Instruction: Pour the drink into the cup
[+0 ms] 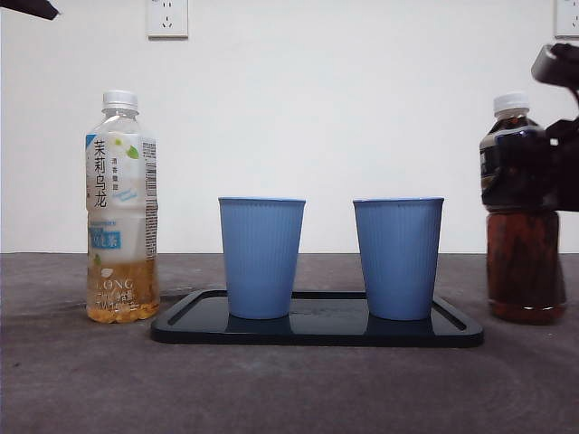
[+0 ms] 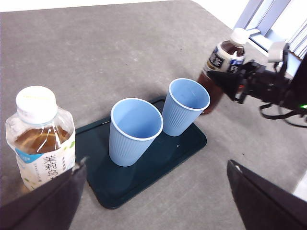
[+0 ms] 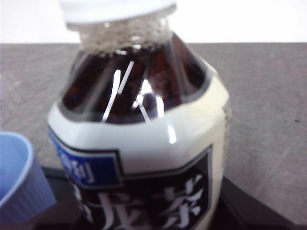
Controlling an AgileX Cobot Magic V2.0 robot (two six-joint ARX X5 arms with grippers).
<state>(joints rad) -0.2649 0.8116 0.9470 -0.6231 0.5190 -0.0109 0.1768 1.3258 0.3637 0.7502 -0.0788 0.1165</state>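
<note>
right gripper (image 2: 225, 79) pinching the labelled middle of a full, heavy, slippery dark tea bottle (image 1: 520, 217) at the table's right edge, left gripper (image 2: 153, 191) spread.

Black hand (image 2: 225, 79), trailing cables

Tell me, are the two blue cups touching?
Apart. The front view shows white wall between the left cup and right cup on the tray.
</note>
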